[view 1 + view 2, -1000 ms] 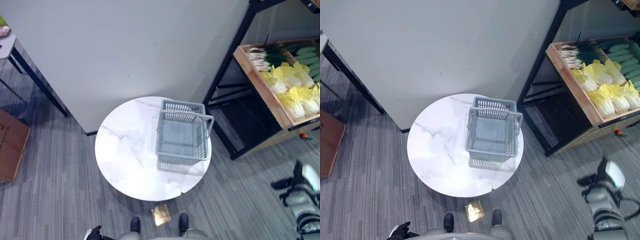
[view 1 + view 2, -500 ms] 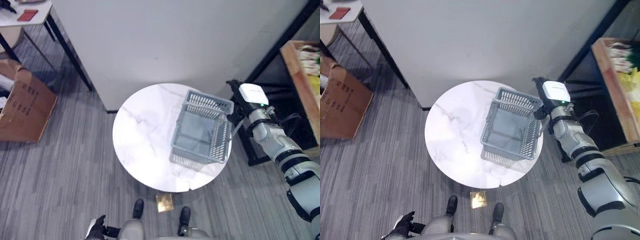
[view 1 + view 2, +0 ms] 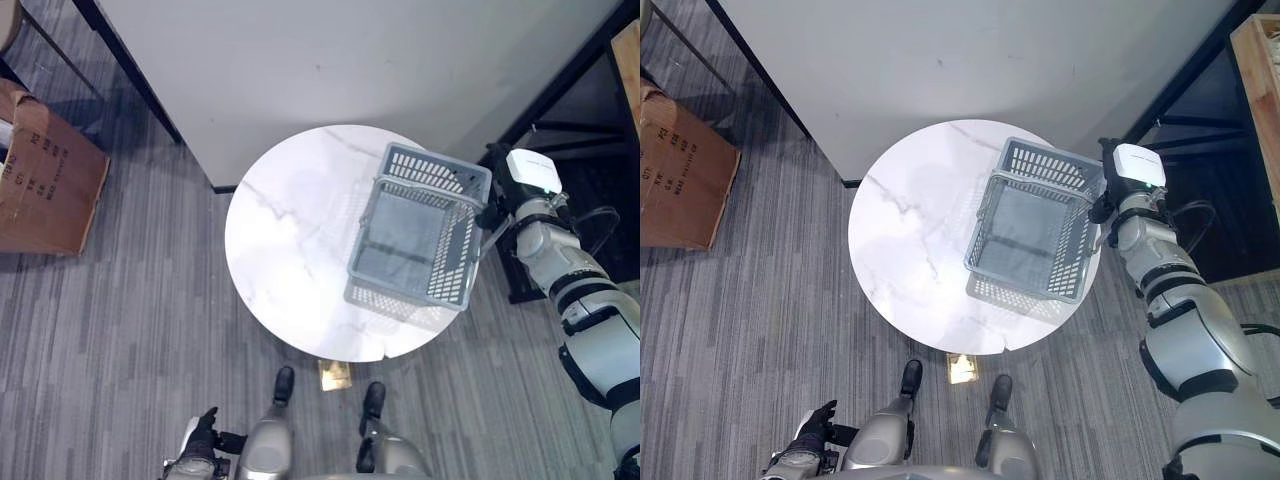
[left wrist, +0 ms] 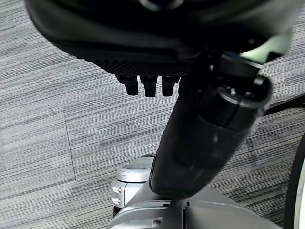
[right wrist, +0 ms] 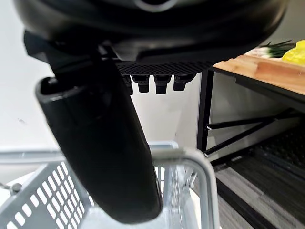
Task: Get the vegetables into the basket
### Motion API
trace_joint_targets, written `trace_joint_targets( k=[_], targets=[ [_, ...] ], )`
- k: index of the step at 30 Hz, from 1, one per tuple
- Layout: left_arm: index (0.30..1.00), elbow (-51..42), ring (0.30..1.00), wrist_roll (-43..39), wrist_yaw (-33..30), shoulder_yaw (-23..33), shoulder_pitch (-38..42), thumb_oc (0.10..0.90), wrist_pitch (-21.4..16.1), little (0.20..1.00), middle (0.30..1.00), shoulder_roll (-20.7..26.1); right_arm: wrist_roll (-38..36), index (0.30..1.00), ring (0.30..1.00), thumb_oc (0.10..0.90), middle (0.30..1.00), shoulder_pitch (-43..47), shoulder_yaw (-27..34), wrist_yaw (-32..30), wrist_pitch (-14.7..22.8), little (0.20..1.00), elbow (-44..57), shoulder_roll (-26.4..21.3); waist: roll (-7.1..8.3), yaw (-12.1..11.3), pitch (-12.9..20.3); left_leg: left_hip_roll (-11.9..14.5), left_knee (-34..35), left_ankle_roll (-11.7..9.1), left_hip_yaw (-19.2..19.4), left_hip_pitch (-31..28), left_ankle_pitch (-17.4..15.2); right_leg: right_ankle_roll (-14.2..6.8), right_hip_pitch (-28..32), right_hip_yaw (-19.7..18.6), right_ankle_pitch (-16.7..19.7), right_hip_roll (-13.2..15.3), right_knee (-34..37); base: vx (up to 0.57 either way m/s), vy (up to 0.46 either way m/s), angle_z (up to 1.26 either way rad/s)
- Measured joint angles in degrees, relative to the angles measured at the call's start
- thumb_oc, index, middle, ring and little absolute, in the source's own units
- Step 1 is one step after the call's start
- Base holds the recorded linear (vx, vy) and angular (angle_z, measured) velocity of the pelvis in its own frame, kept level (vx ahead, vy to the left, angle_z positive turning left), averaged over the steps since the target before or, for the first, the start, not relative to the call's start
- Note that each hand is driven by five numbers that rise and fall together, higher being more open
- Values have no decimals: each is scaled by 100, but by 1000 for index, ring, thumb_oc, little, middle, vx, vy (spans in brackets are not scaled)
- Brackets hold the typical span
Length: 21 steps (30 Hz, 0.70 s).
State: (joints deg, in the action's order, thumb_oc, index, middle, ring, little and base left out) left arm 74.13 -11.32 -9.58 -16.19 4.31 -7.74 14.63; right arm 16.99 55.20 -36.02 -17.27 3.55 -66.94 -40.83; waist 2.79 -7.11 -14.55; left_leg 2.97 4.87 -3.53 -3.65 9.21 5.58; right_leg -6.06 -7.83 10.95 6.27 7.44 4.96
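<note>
The grey plastic basket (image 3: 435,168) stands empty on the right part of a round white marble table (image 3: 290,250). My right hand (image 3: 1102,207) is at the basket's right side, close to its handle (image 5: 202,164), with the thumb (image 5: 100,143) stretched out over the rim and the fingers straight. I cannot tell whether it touches the handle. Green onions and yellow cabbages (image 5: 281,50) lie in a wooden crate (image 3: 1262,60) on a shelf to the right. Low beside my body, my left hand (image 3: 203,432) hangs relaxed above the floor.
A black metal shelf frame (image 3: 560,90) stands right of the table, just behind my right arm. A grey wall panel (image 3: 350,60) rises behind the table. A cardboard box (image 3: 45,170) sits on the floor at the left.
The camera has shifted. My right arm rose from low at the right and came to the basket's right side by its handle. The left hand stayed low.
</note>
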Motion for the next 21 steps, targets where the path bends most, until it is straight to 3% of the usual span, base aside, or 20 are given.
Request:
trace_joint_targets(
  k=[1, 2, 9, 16, 18, 21],
  targets=[
    [1000, 0, 1000, -3, -14, -15, 2, 900, 1, 1000, 1000, 1, -3, 1000, 1000, 900, 1000, 5, 0, 0, -17, 1000, -97, 86, -1, -2, -1, 2, 0, -3, -19, 4, 2, 2, -1, 9, -1, -6, 0, 13, -25, 10],
    [1000, -5, 1000, -2, -21, -17, 4, 900, -2, 1000, 1000, 0, -5, 300, 300, 400, 300, 5, 0, 1, -17, 300, -156, 155, -1, -4, -1, 4, 0, -3, -23, 6, 3, 3, -1, 11, -2, -9, 0, 0, 0, 0],
    [1000, -5, 1000, -1, -59, -133, 35, 900, -5, 1000, 1000, -6, -1, 300, 300, 400, 300, 9, -51, 67, 2, 300, -377, 620, -9, -10, -5, 1, -6, -5, -27, -2, 5, 3, 15, 21, -2, -5, 0, 0, 0, 0],
    [1000, 25, 1000, 10, -56, -152, 29, 900, 48, 1000, 1000, -6, -5, 300, 300, 400, 300, 2, -36, 125, -34, 300, -374, 628, -8, 12, -5, -4, -6, -6, -42, -180, 5, 3, 204, 34, -2, 2, 0, -1, 6, 1],
    [1000, 39, 1000, 14, -56, -118, 22, 900, 69, 1000, 1000, -6, -4, 300, 300, 400, 300, -16, -35, 139, -78, 300, -15, 592, -4, 53, -2, 0, -6, -6, -36, -234, 5, 5, 248, 17, -1, -1, -1, 5, 21, -4],
    [1000, 51, 1000, 33, -32, 29, -8, 900, 110, 1000, 1000, -10, 112, 300, 300, 400, 300, -449, -104, 282, -125, 300, 1639, 138, 11, 126, 2, 4, 0, -6, -22, -309, 5, 10, 319, 3, 4, -1, -2, 6, 39, -2]
  ],
)
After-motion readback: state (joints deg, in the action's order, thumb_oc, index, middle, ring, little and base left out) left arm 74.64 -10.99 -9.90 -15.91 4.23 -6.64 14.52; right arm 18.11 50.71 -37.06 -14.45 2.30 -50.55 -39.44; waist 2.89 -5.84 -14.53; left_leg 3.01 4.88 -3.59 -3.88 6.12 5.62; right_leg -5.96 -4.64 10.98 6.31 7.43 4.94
